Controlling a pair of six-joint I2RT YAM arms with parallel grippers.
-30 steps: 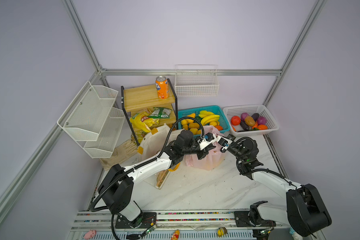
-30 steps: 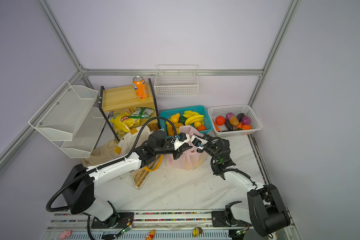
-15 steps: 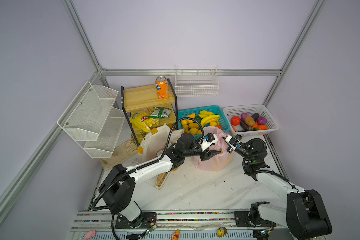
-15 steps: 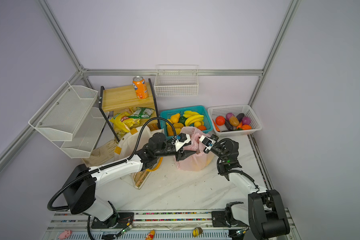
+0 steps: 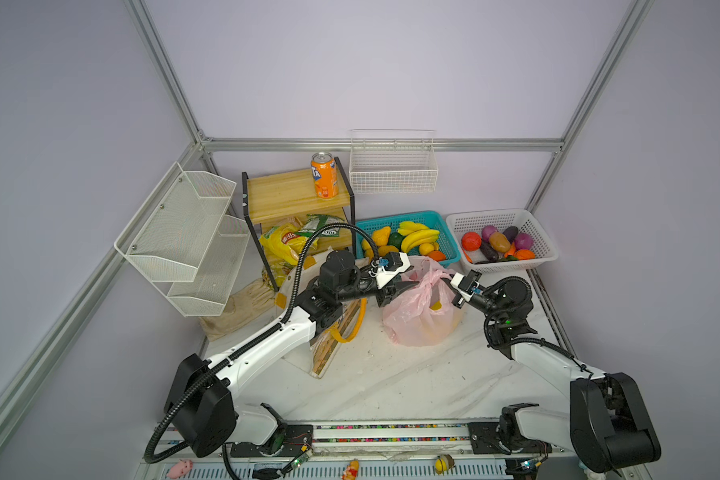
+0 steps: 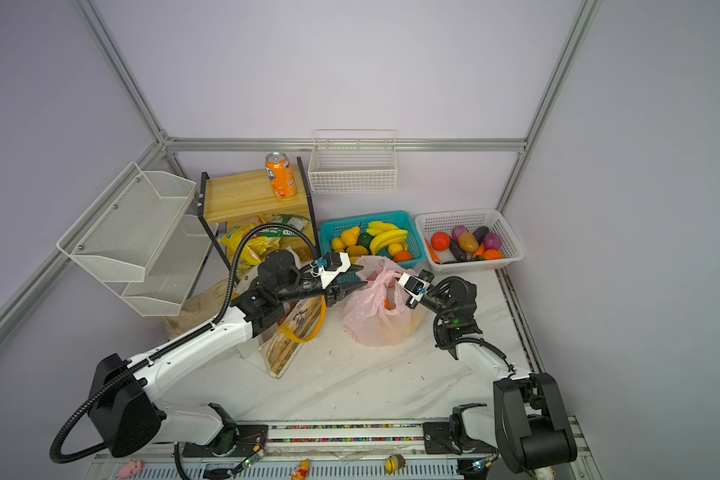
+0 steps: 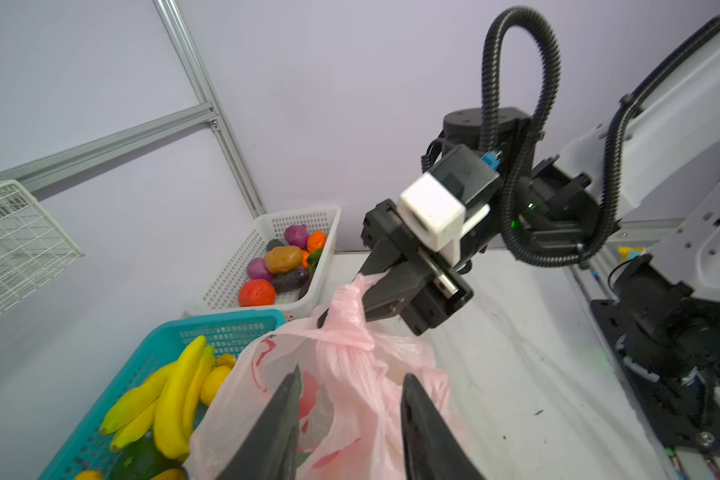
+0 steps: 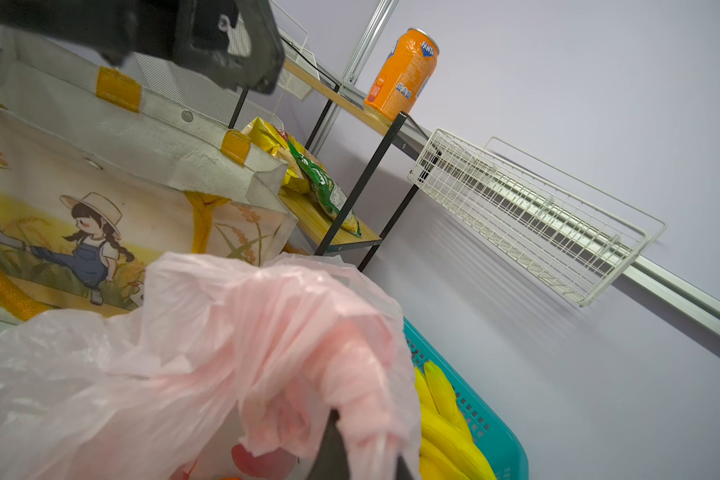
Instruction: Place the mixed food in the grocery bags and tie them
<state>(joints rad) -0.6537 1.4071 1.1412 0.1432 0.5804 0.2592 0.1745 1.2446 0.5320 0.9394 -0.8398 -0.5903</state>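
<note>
In both top views the pink plastic bag (image 5: 416, 322) (image 6: 375, 322) is sitting on the table (image 5: 391, 382), just in front of the teal fruit basket (image 5: 400, 217).

Left wrist view: the left tool (image 7: 352, 374) is hanging open right at the bag, nothing in it, while the right tool (image 7: 362, 291) is pinching the bag's twisted handle.

Right wrist view: the white tote with yellow handles (image 8: 80, 216) is standing just beside the pink bag.

Orange soda can (image 5: 324, 180) upright atop wooden shelf (image 5: 283, 195), teal fruit basket (image 5: 446, 237) beside white vegetable basket (image 5: 474, 222).
</note>
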